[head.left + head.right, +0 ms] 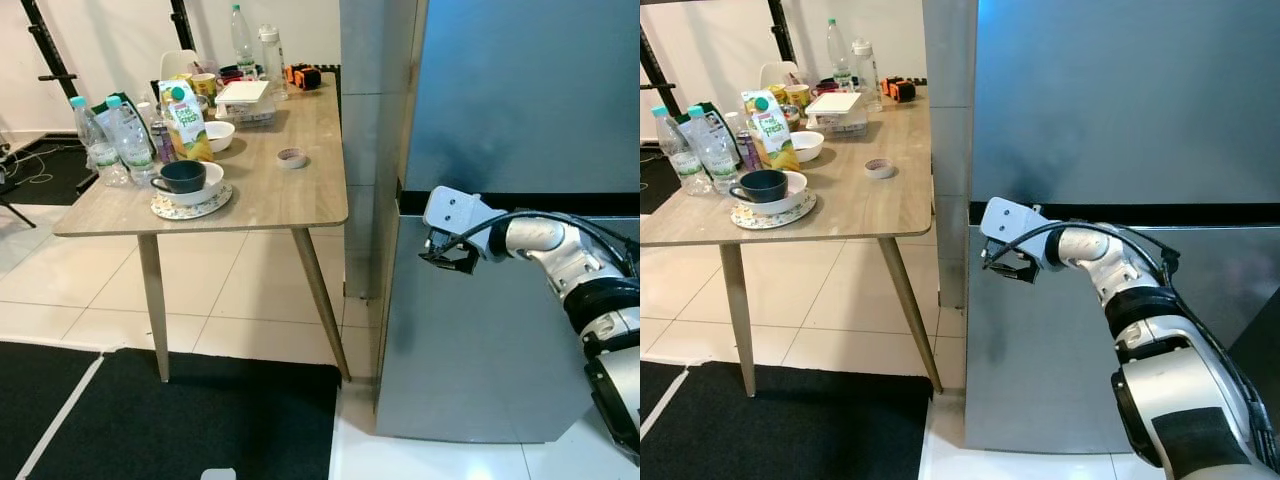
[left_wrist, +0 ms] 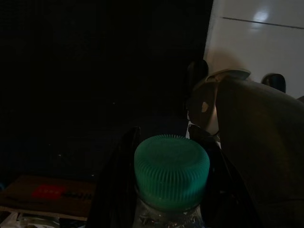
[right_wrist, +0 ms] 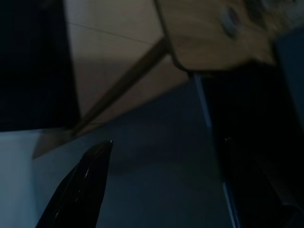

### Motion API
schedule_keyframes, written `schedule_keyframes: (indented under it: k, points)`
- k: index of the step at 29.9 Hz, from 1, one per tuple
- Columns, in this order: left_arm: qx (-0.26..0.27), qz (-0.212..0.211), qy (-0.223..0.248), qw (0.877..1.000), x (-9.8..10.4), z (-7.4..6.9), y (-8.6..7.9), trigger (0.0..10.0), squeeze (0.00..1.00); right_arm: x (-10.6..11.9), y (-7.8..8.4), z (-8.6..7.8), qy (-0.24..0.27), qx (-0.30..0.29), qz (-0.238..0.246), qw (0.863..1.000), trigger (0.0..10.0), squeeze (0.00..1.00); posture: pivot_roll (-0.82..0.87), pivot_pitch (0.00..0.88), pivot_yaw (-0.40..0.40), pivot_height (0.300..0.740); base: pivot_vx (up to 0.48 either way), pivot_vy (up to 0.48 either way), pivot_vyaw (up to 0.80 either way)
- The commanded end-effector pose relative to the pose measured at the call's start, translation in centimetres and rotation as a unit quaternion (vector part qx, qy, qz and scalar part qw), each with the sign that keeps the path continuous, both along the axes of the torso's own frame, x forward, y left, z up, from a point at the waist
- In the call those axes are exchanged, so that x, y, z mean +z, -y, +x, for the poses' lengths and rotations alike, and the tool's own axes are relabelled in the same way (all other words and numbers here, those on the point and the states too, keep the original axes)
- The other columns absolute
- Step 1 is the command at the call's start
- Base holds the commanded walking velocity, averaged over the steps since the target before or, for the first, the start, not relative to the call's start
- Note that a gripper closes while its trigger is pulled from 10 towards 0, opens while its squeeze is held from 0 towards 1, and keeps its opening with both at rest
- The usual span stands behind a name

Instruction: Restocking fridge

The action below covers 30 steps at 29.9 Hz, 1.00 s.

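A clear bottle with a green cap [image 2: 171, 172] is held between the closed jaws of the left gripper [image 2: 166, 190], seen in a very dark left wrist view. The closed silver fridge [image 1: 520, 100] stands just right of the wooden tabletop [image 1: 270, 190], and the right gripper [image 1: 449, 255] is raised against the fridge front just below the dark seam between its two doors; whether its jaws are open cannot be told. On the tabletop are seen water bottles [image 1: 105, 140], a juice carton [image 1: 185, 122] and a dark cup [image 1: 182, 176] in a white bowl.
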<state>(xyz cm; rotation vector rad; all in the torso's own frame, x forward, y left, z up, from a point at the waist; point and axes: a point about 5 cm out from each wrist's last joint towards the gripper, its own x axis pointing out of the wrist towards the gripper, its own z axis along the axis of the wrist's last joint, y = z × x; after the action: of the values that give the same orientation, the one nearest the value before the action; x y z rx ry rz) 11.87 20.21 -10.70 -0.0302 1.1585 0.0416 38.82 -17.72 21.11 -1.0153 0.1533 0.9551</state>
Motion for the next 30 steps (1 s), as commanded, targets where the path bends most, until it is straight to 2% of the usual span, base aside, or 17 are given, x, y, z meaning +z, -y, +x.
schedule_keyframes:
  k: [1,5,9,15,20,23,26,30]
  points:
    - [0.011,0.013,-0.004,1.000,0.1,-0.5,-1.6,10.0,0.00,-1.2,-0.2,-0.4,-0.040,0.025,-0.038,0.998,10.0,0.00,-0.11,0.000,0.005,0.740,0.000,0.000,0.00]
    - [0.012,0.013,-0.006,1.000,0.1,-0.9,-1.9,10.0,0.00,-1.1,-0.3,-0.6,-0.062,0.044,-0.054,0.996,10.0,0.00,-0.11,0.000,0.003,0.740,0.000,0.000,0.00]
    - [0.012,0.012,-0.007,1.000,0.1,-1.0,-1.7,10.0,0.00,-0.7,-0.7,-0.6,-0.051,0.053,-0.054,0.996,10.0,0.00,-0.11,0.000,0.003,0.740,0.000,0.000,0.00]
    - [0.009,0.005,-0.008,1.000,-0.3,-1.1,-0.3,10.0,0.00,1.2,-1.7,-0.2,-0.020,0.065,0.035,0.997,10.0,0.00,-0.11,0.000,0.000,0.740,0.000,0.000,0.00]
    - [0.005,0.000,-0.001,1.000,-0.1,0.2,1.0,10.0,0.00,1.8,-1.6,-0.1,-0.007,0.064,0.046,0.997,10.0,0.00,-0.11,0.000,0.000,0.740,0.000,0.000,0.00]
    - [0.003,-0.002,0.000,1.000,-0.1,0.5,1.5,10.0,0.00,2.2,-1.2,0.2,0.009,0.042,0.036,0.998,10.0,0.00,-0.11,0.000,-0.001,0.740,0.000,0.000,0.00]
    - [0.002,-0.003,0.000,1.000,-0.1,0.5,1.6,10.0,0.00,2.0,0.1,0.8,0.020,-0.023,0.004,1.000,10.0,0.00,-0.11,0.000,-0.003,0.740,0.000,0.000,0.00]
    - [0.003,-0.004,0.000,1.000,-0.1,0.5,1.6,10.0,0.00,1.8,0.8,0.9,0.021,-0.052,-0.007,0.998,10.0,0.00,-0.11,0.000,-0.005,0.740,0.000,0.000,0.00]
